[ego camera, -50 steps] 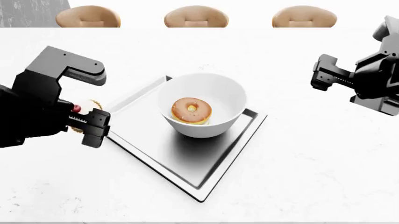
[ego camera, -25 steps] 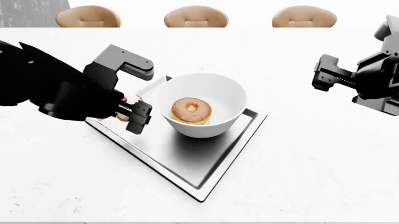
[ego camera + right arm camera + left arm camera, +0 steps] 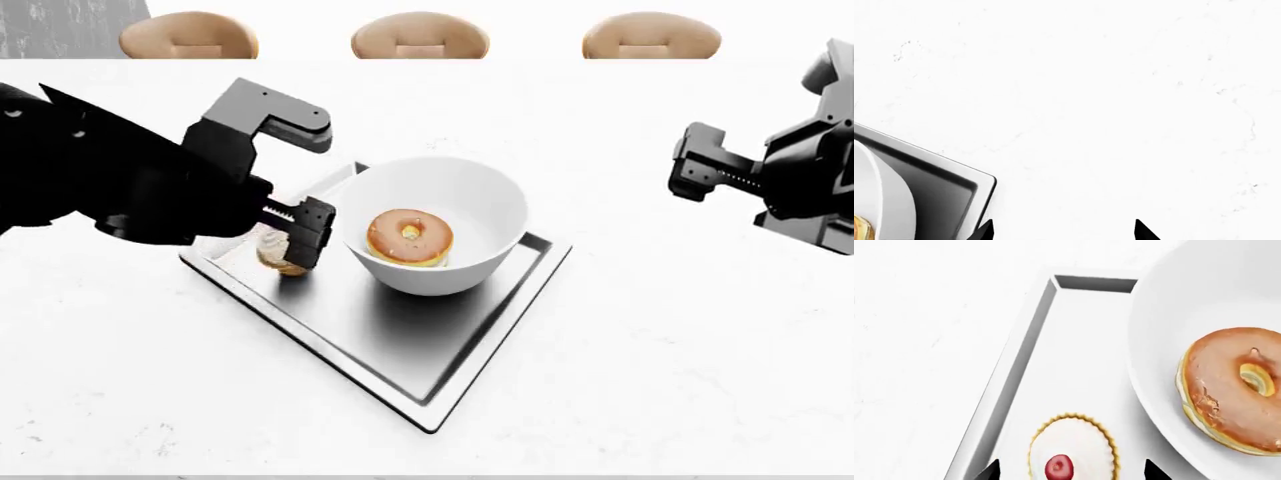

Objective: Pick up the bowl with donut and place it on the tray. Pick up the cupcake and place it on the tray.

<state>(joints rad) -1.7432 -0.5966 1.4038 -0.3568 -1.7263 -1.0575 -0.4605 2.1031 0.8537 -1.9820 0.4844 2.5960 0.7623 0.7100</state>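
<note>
Tray (image 3: 400, 345): it sits turned like a diamond on your white desk (image 3: 641, 380), one corner pointing at you; the low dark-edged rim runs all round what you can see of it.
Bowl (image 3: 467, 200): it stands on the tray's far half, with the donut (image 3: 410, 237) lying inside; from the left wrist view the bowl wall fills one side and is cut off by the frame.
Cupcake (image 3: 1073, 452): it is inside the tray's rim, near the left corner and just beside the bowl; in the head view you see only part of it below the left end effector, and you cannot tell whether it rests on the tray floor.
Left end effector (image 3: 287, 235): its two fingertips stand either side of the cupcake with visible gaps in the wrist view, so it looks parted around it; whether the fingers actually touch the wrapper is cut off at the frame edge and you cannot tell.
Right end effector (image 3: 697, 165): it hangs well clear to the right over bare desk, apart from the tray; its two tips show wide apart in its wrist view with nothing between them.
Open room: the tray's near half is bare metal; desk lies open on your right and in front.
Edge: three tan chair backs (image 3: 420, 38) line the desk's far side.
</note>
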